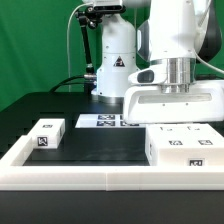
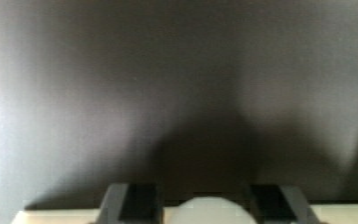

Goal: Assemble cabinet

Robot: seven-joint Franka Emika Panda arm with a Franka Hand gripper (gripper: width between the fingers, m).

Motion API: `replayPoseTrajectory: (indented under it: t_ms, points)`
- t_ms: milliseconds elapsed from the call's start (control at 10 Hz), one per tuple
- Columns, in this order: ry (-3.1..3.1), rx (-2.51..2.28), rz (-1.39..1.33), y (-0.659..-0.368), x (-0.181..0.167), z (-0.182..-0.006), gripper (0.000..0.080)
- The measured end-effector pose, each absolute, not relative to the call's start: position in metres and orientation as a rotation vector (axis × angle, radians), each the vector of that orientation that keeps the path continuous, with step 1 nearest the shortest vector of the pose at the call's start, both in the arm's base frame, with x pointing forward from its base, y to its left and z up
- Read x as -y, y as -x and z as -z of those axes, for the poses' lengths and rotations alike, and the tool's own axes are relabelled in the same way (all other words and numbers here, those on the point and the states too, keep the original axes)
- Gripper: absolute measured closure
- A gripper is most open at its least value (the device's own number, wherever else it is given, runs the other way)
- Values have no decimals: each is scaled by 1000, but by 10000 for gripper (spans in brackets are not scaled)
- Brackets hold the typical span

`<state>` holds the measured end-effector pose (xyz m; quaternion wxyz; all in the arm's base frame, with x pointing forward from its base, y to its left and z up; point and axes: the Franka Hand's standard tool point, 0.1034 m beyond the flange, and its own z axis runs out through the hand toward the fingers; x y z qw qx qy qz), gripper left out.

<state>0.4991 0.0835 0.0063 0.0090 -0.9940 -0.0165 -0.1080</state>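
Hanging straight down at the exterior view's right, the glossy white arm (image 1: 178, 40) holds its gripper (image 2: 202, 192) just behind the cabinet (image 1: 185, 146). The cabinet's large matte white box sits on the black table (image 1: 100, 148) toward the exterior view's right, with small square black-and-white tags on its top and front. The gripper's broad, rounded housing is so low behind the box that the fingertips are hidden in that view. In the dim, blurred wrist view, two dark, slab-like fingers (image 2: 133, 203) stand parallel, and a pale, rounded white shape (image 2: 204, 208) fills the gap between them. Whether the pads press on it or merely straddle it, I cannot tell. A small block (image 1: 47, 133) of the same matte white, cuboid and tagged on its front face, lies well apart at the exterior view's left. Between the two, farther back, lies the thin, flat marker board (image 1: 105, 121). A long, smooth white rail (image 1: 100, 172) edges the table's near side.
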Motion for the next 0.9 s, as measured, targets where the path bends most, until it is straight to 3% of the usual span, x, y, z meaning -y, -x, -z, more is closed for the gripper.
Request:
replayPoseTrajectory:
  t_ms: [100, 600, 900]
  points:
    - [3105, 61, 334, -499, -83, -8, 588]
    - [3094, 83, 271, -504, -83, -51, 588]
    - [3097, 85, 264, -502, -83, -46, 588]
